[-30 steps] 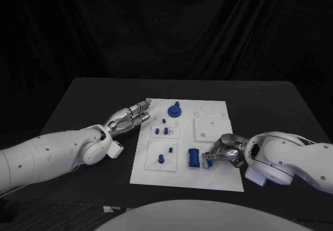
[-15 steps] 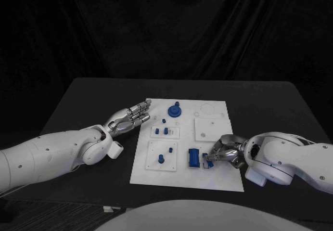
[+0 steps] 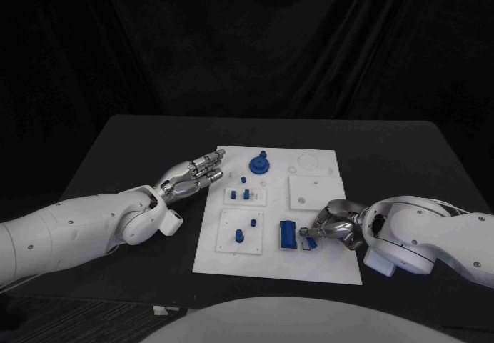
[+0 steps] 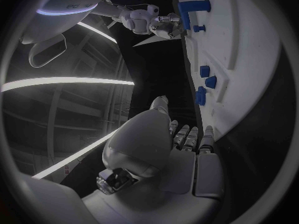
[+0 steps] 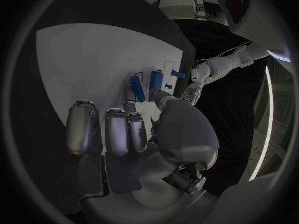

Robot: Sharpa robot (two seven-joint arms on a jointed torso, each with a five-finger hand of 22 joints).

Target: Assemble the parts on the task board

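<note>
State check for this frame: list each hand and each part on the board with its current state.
left hand: open, fingers together, at the task board's left edge, holding nothing.
right hand: fingers curled at the long blue block; grip unclear.
round blue part: flat on board.
small blue pegs: seated in their plate.

Right hand (image 5: 134, 134) over task board (image 5: 81, 59) (blue parts (image 5: 137, 88) beside fingers).

Left hand (image 3: 193, 174) is held above the table, fingers straight and together, holding nothing; right hand (image 3: 328, 230) reaches inward, fingers curled, forearm angled low.
</note>
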